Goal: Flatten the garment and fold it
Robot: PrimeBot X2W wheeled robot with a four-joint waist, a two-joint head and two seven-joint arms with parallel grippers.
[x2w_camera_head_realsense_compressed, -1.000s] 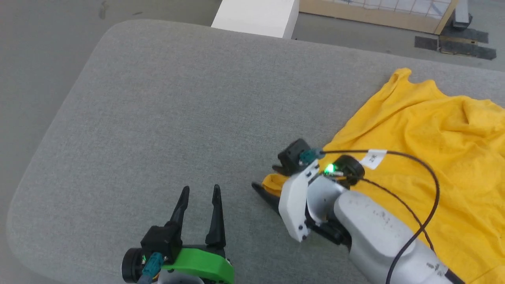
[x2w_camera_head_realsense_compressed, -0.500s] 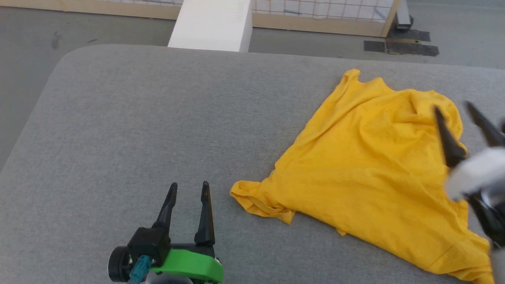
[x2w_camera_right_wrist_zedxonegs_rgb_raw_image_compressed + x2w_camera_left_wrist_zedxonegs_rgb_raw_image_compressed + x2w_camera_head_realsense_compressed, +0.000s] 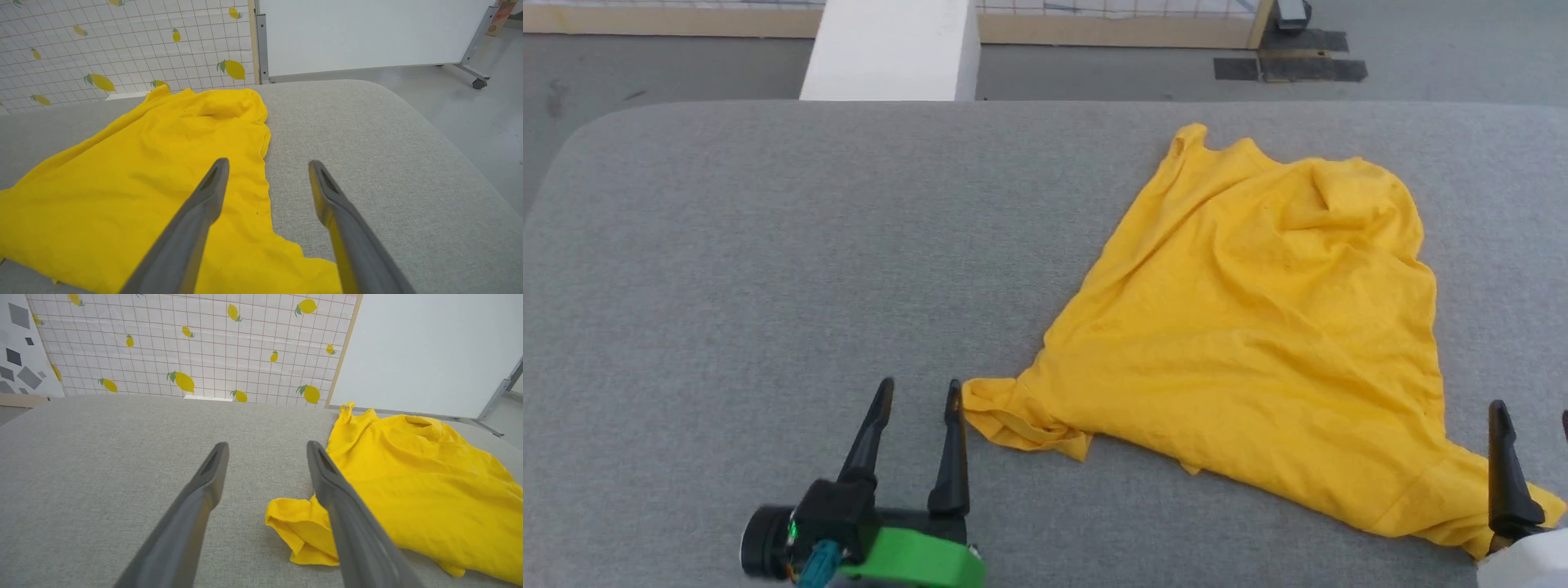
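A bright yellow garment (image 3: pixel 1258 327) lies rumpled on the right half of a grey padded bench (image 3: pixel 768 245), plain side up. It spreads in a rough triangle, with a puffed fold near its far edge. No print shows, so the front appears to be face down. One near corner, seemingly a sleeve, is bunched into a roll just beside the left gripper (image 3: pixel 920 384), whose jaws stand apart and hold nothing. The right gripper (image 3: pixel 268 163) waits at the opposite near corner, its jaws likewise apart and empty, one finger over the cloth and the other over bare bench. The two arms seem posted at these corners so that each can take an edge and draw the fabric flat. Flattening has already begun, and folding must wait on it. A lemon-print screen (image 3: pixel 184 347) stands beyond the bench.
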